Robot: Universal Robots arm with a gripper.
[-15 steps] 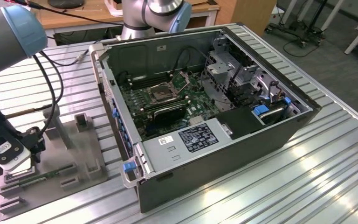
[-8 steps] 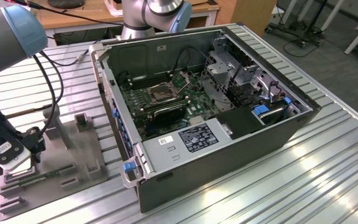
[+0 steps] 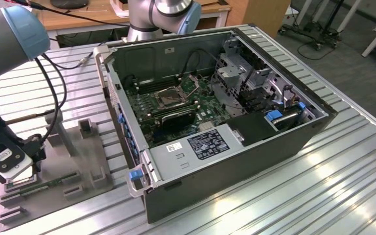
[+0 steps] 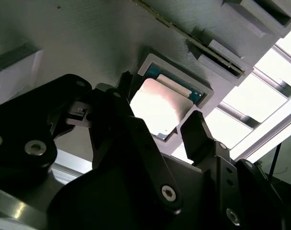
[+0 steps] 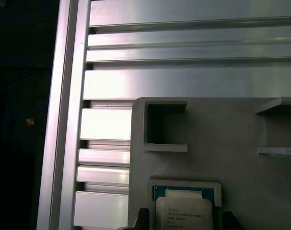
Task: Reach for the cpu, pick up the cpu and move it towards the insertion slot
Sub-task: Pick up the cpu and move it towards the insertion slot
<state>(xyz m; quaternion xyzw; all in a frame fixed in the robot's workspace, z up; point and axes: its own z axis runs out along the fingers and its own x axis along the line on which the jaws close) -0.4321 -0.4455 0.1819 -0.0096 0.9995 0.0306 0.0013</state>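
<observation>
1. While my gripper (image 4: pixel 162 112) hangs over the one grey fixture plate (image 3: pixel 77 164), its two fingers (image 4: pixel 199 134) stand apart, flanking the cpu (image 5: pixel 183 213); I cannot tell whether they touch it.
2. One open computer case (image 3: pixel 253 161) lies on the table (image 3: pixel 344 161), beside the plate.
3. One insertion slot (image 3: pixel 173 96) sits inside the case.
4. One cpu lies flat in its fixture pocket.

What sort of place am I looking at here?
Probably a robotics lab or test workshop: a robot arm stands over a ribbed metal table bearing an opened desktop computer and a grey parts holder.
</observation>
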